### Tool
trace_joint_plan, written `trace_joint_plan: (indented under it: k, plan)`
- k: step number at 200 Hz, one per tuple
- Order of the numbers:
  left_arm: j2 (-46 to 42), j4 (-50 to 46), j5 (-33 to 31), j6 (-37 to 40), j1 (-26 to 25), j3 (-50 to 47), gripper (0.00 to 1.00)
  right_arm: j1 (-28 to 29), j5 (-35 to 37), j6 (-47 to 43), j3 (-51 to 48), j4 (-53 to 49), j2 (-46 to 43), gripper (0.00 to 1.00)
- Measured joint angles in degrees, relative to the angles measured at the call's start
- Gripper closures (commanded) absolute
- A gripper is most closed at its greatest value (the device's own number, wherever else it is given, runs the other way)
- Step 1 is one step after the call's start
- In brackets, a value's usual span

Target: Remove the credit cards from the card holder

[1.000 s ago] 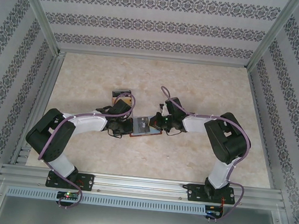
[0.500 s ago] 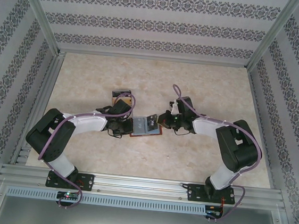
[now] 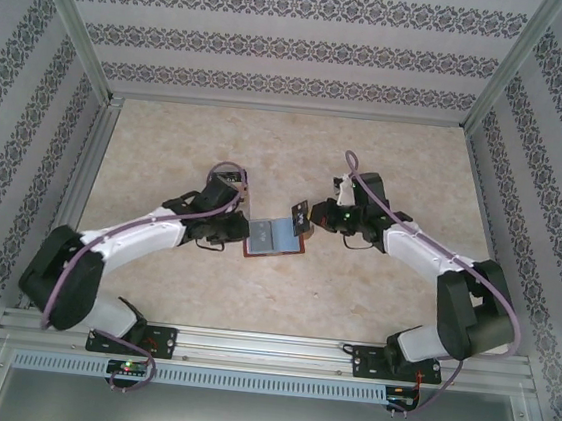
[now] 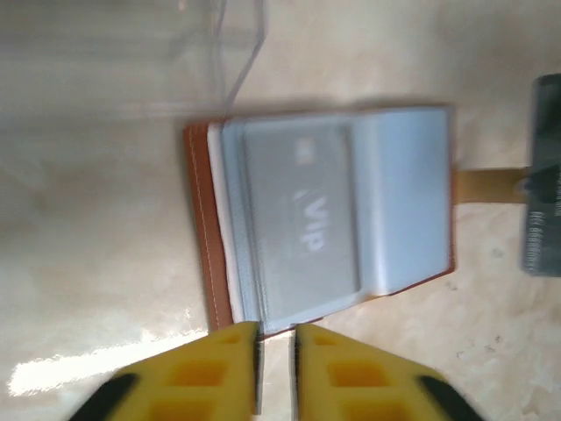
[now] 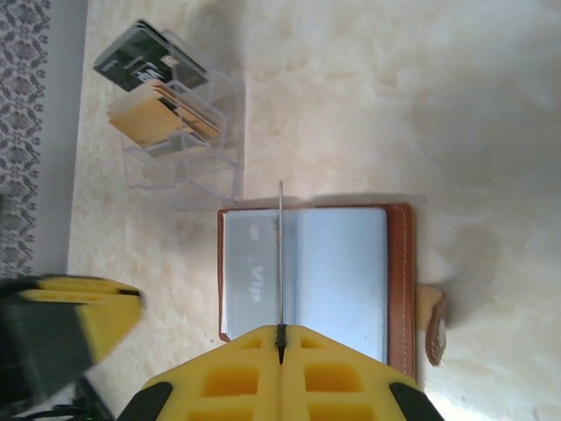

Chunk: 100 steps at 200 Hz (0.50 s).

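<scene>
The brown card holder (image 3: 274, 238) lies spread open on the table, its bluish inside up. A grey card marked VIP (image 4: 302, 219) still sits in one sleeve. My right gripper (image 3: 312, 217) is shut on a thin credit card (image 3: 300, 214) and holds it in the air above the holder. In the right wrist view the card (image 5: 280, 254) shows edge-on, clamped between the shut fingers (image 5: 280, 338). My left gripper (image 4: 274, 338) stands at the holder's (image 4: 333, 210) near edge, its jaws a little apart with nothing between them.
A clear plastic box (image 5: 175, 132) with orange-and-black contents stands just beyond the holder, behind my left wrist (image 3: 226, 177). Aluminium rails and patterned walls (image 3: 298, 51) fence in the table. The marble tabletop (image 3: 396, 172) is bare at the right and back.
My right gripper has drawn back to the right and up, pulling a card away from the holder. My left gripper has opened slightly and its arm has begun to lift and draw back to the left.
</scene>
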Motion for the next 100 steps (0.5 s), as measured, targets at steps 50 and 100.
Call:
trace_joint_plan:
  k: [50,100]
  plan:
    - [-19.8,-12.8,-14.6,-1.2,1.7,4.1,0.00,8.5,7.9,-14.5,16.9,-9.8,1.5,1.00]
    - [-35.3,-25.1,-24.9,-5.0,2.6,4.3,0.00,15.4,13.7,-32.9,30.4,-12.6,11.9,1.00]
